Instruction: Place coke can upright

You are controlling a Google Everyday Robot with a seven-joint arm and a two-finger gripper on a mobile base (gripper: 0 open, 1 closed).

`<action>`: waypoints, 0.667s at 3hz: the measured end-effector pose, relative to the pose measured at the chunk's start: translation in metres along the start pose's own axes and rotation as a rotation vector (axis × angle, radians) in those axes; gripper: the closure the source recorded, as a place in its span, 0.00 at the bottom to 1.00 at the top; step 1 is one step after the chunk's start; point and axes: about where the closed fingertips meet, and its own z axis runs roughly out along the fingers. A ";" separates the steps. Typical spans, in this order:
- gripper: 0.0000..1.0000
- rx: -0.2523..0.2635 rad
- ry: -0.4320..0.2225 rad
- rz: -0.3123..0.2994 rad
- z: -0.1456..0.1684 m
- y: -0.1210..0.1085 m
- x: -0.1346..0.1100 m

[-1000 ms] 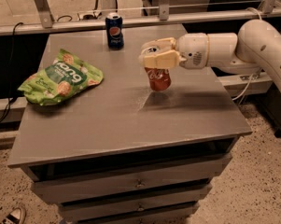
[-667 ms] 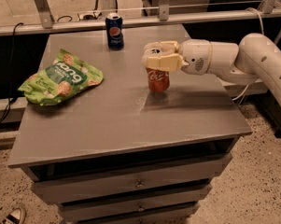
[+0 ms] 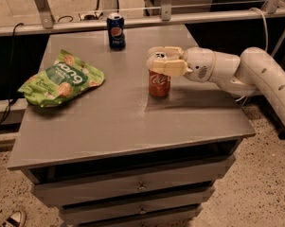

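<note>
The coke can (image 3: 159,84) is red-orange with white script. It stands upright on the grey table (image 3: 109,122), right of centre, with its base on the surface. My gripper (image 3: 164,61) reaches in from the right on a white arm (image 3: 255,72). Its cream fingers (image 3: 170,67) are opening around the can's silver top, one on the near side and one on the far side. The upper part of the can is hidden behind the near finger.
A dark blue Pepsi can (image 3: 116,30) stands upright at the table's back edge. A green snack bag (image 3: 61,78) lies on the left side. A metal rail (image 3: 142,20) runs behind the table. Drawers sit below the front edge.
The gripper has moved down with the can. The can has gone from tilted just above the table to standing upright on it.
</note>
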 end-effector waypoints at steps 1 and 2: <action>0.61 -0.008 0.000 0.008 -0.002 -0.001 0.005; 0.36 -0.006 0.008 0.015 -0.006 -0.001 0.010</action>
